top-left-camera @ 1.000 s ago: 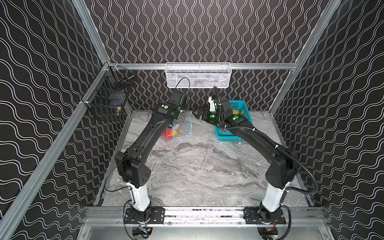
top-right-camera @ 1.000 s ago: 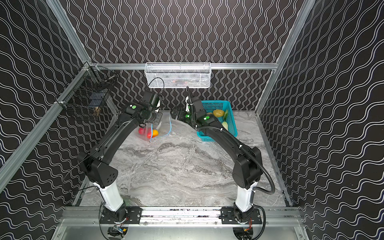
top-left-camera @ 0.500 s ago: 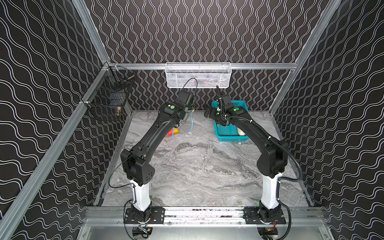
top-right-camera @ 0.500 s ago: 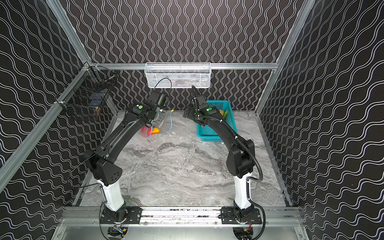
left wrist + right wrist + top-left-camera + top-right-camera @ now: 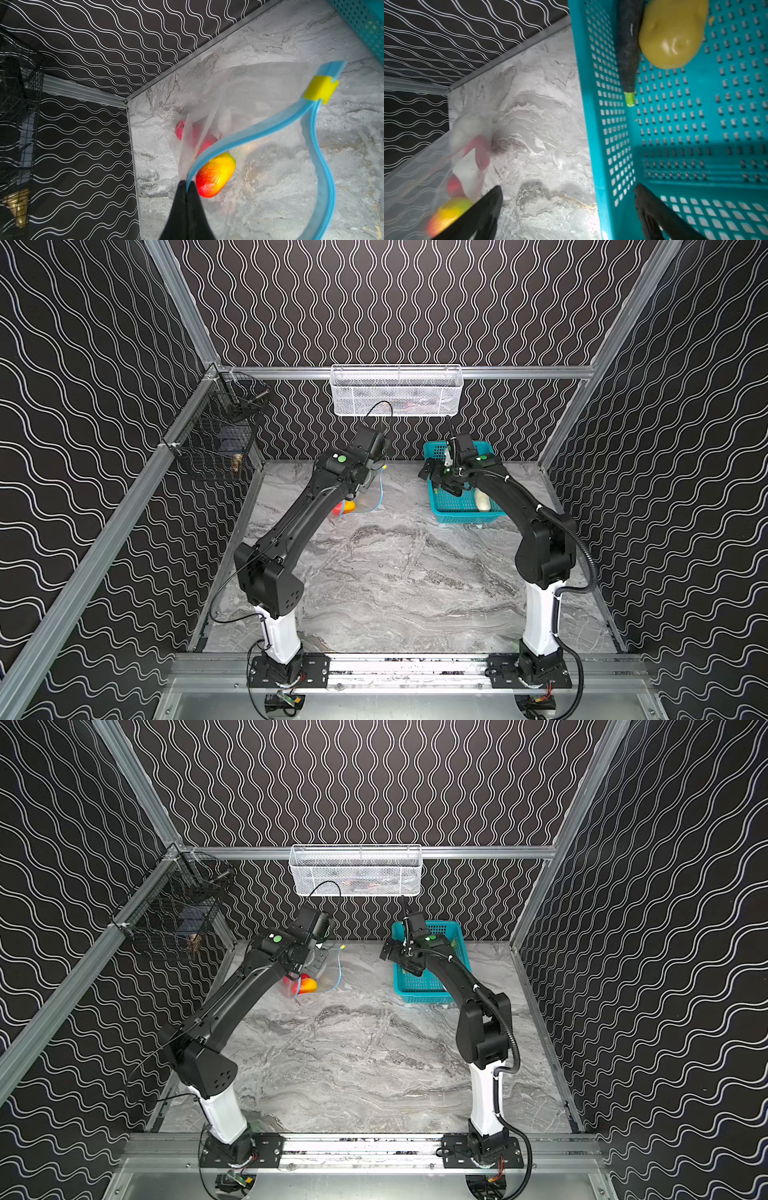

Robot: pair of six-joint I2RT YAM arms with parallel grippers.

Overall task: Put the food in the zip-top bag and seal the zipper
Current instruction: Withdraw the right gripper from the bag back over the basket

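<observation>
The limp zip-top bag (image 5: 249,89) is clamped at its stiffer zipper (image 5: 245,136) by the left gripper (image 5: 187,184); the smooth potato (image 5: 670,35) is probably best taken mid-body by the spread right gripper (image 5: 568,193).

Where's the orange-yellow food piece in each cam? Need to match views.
Top view: orange-yellow piece in the zip-top bag, beside the left arm.
Top view: the piece in the bag, beside the left arm.
Left wrist: the piece inside the bag, just past the left gripper, which pinches the zipper.
Right wrist: the piece, blurred, behind the bag's clear wall.
Shared landmark: teal basket, in all four.
</observation>
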